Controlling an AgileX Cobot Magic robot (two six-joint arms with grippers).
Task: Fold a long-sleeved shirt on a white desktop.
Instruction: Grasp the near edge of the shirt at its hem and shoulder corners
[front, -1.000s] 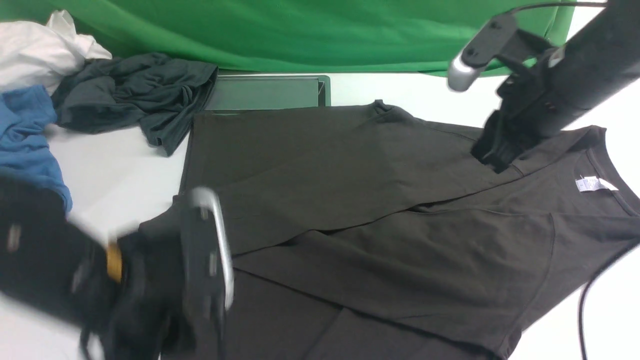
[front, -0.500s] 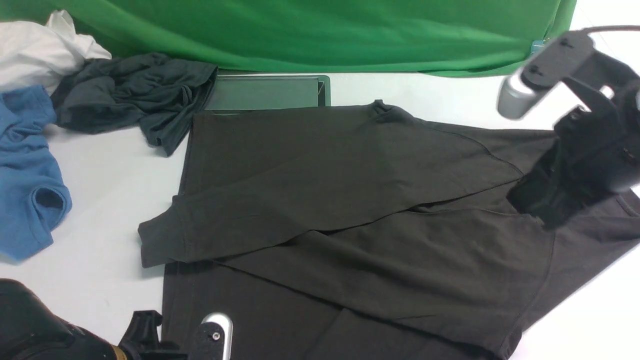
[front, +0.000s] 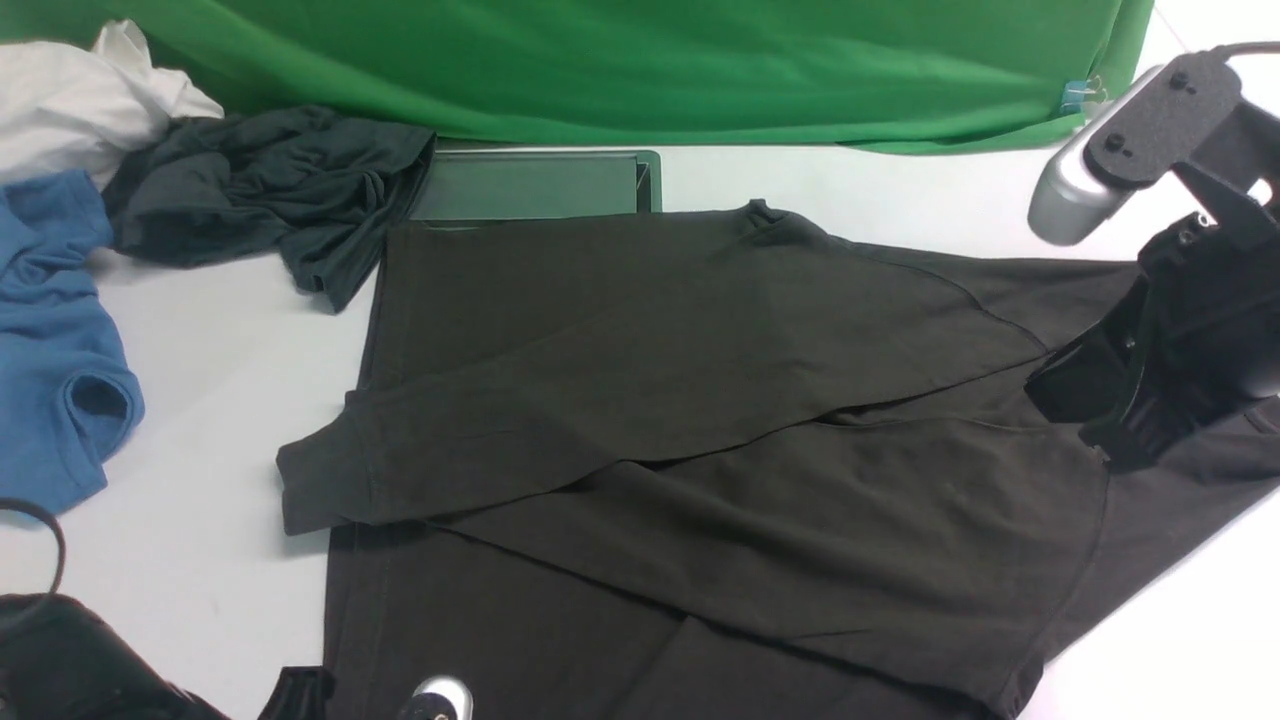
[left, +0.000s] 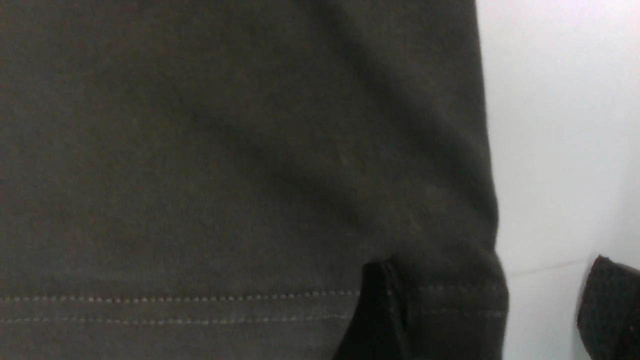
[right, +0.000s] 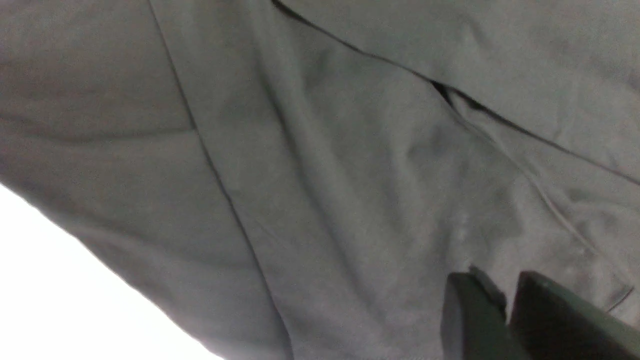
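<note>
The long-sleeved shirt (front: 700, 400) lies flat on the white desktop (front: 220, 340), both sleeves crossed over its body. The right arm hides its neck label. My left gripper (left: 492, 300) is open at the near-left edge of the front view. One finger (left: 377, 315) is over the stitched hem of the shirt (left: 200, 150), the other (left: 607, 310) over the bare desktop (left: 550, 125). The hem corner lies between them. My right gripper (front: 1090, 420) hovers over the neck end, nearly shut with nothing held, seen just above the shirt (right: 350, 150) as gripper (right: 505, 295).
A slate-grey garment (front: 270, 190), a bright blue shirt (front: 50, 340) and a white garment (front: 80, 100) are heaped at the far left. A dark flat tray (front: 530, 185) sits behind the shirt, under the green backdrop (front: 600, 60).
My left arm has pulled back from the sleeve cuff towards the near edge, almost out of the front view. My right arm has swung right and nearer, covering the neck label.
</note>
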